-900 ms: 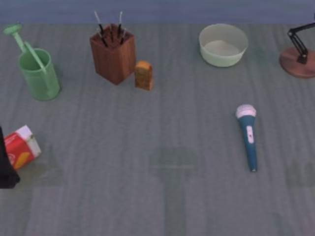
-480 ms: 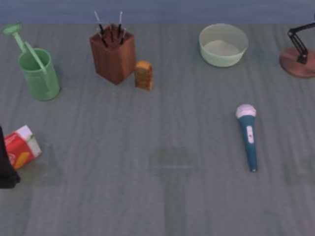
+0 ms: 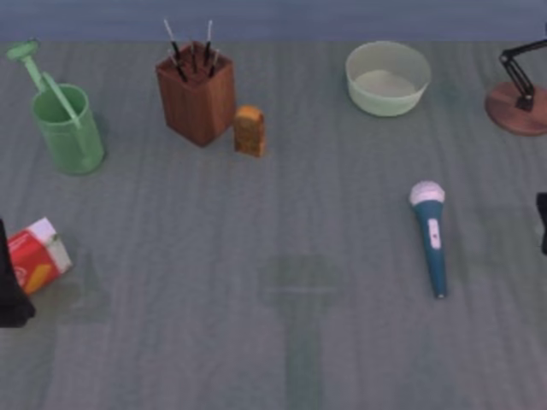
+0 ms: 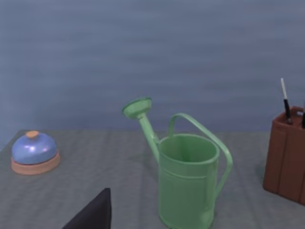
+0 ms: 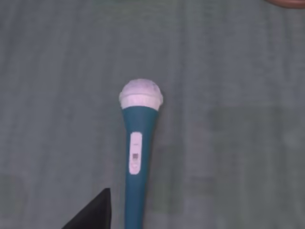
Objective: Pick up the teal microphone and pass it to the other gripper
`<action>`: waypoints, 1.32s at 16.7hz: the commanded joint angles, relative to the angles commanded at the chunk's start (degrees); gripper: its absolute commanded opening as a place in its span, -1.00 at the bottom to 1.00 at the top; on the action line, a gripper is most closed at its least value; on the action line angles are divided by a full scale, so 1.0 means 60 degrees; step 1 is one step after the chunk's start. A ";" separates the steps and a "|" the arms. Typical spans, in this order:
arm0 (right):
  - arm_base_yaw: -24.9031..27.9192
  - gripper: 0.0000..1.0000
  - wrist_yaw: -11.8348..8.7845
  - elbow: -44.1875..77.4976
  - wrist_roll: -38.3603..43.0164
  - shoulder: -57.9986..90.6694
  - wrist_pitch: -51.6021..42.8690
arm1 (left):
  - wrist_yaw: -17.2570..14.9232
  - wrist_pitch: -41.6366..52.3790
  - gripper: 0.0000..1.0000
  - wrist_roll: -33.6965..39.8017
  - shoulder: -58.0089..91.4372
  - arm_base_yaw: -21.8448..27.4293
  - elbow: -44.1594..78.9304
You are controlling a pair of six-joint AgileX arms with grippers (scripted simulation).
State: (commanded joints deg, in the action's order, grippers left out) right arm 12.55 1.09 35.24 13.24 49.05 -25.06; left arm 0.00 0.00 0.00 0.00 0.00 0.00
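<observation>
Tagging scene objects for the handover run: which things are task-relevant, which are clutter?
Job: teal microphone, lying flat on the table; right gripper at the right edge; left gripper at the left edge.

Clutter: green watering can, wooden pen holder, orange block, pale green bowl, desk lamp, red carton, blue bell.

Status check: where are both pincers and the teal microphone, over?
Right pincer at table's right edge, off the teal microphone. Left pincer parked at left edge by the red carton. Microphone flat on table, nothing around it.
</observation>
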 joint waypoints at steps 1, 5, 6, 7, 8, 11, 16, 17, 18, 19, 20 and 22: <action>0.0212 1.00 0.0041 0.0648 0.0242 0.0988 -0.0465 | 0.0000 0.0000 1.00 0.0000 0.0000 0.0000 0.0000; 0.1032 1.00 0.0179 0.3101 0.1152 0.4792 -0.2216 | 0.0000 0.0000 1.00 0.0000 0.0000 0.0000 0.0000; 0.1220 1.00 0.0202 0.3649 0.1355 0.5648 -0.2604 | 0.0000 0.0000 1.00 0.0000 0.0000 0.0000 0.0000; 0.1398 1.00 0.0222 0.4158 0.1542 0.6443 -0.2963 | 0.0000 0.0000 1.00 0.0000 0.0000 0.0000 0.0000; 0.1563 1.00 0.0236 0.4623 0.1714 0.7165 -0.3290 | 0.0000 0.0000 1.00 0.0000 0.0000 0.0000 0.0000; 0.1956 1.00 0.0255 0.5702 0.2109 0.8786 -0.4042 | 0.0000 0.0000 1.00 0.0000 0.0000 0.0000 0.0000; 0.2155 1.00 0.0254 0.6225 0.2300 0.9530 -0.4404 | 0.0000 0.0000 1.00 0.0000 0.0000 0.0000 0.0000; 0.2155 1.00 0.0254 0.6225 0.2300 0.9530 -0.4404 | 0.0000 0.0000 1.00 0.0000 0.0000 0.0000 0.0000; 0.2155 1.00 0.0254 0.6225 0.2300 0.9530 -0.4404 | 0.0000 0.0000 1.00 0.0000 0.0000 0.0000 0.0000; 0.2107 1.00 0.0250 0.6195 0.2290 0.9503 -0.4382 | 0.0000 0.0000 1.00 0.0000 0.0000 0.0000 0.0000; 0.2108 1.00 0.0250 0.6181 0.2287 0.9525 -0.4354 | 0.0000 0.0000 1.00 0.0000 0.0000 0.0000 0.0000; 0.2111 1.00 0.0252 0.6036 0.2267 0.9757 -0.4016 | 0.0000 0.0000 1.00 0.0000 0.0000 0.0000 0.0000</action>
State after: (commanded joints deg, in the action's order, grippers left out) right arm 25.22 2.60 71.46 26.85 107.59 -49.16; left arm 0.00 0.00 0.00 0.00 0.00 0.00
